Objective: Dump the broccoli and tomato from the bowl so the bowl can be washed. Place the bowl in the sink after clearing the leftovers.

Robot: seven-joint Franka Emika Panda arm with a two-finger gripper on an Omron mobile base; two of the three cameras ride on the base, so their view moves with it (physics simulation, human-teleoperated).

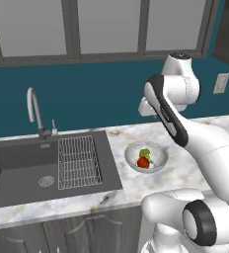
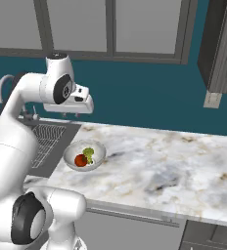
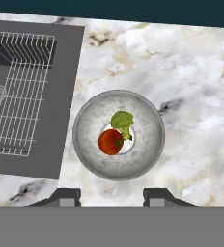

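The job has not really started yet. The bowl (image 3: 118, 135) sits flat on the marble bench (image 3: 196, 87), just beside the right edge of the sink (image 3: 68, 96). The tomato (image 3: 110, 142) and the broccoli (image 3: 122, 120) are both in the middle of the bowl, touching each other. Nothing has been tipped out, so the food is not yet cleared. The claw (image 3: 111, 197) hangs high above the bowl and looks straight down on it. Its two dark tips are wide apart, and there is nothing between them, so it is open and holds nothing. It is well clear of the bowl's rim. In the left base view the arm reaches up and over the bowl (image 1: 146, 157), with the sink (image 1: 18, 170) to the left, its wire rack (image 1: 77, 162) lying inside and the tap (image 1: 33, 106) standing behind. Three steps look to be left: take hold of the bowl by its rim, tip it so the tomato and broccoli fall out, then set the bowl down in the sink. The claw probably has to come down and line up with the rim first.
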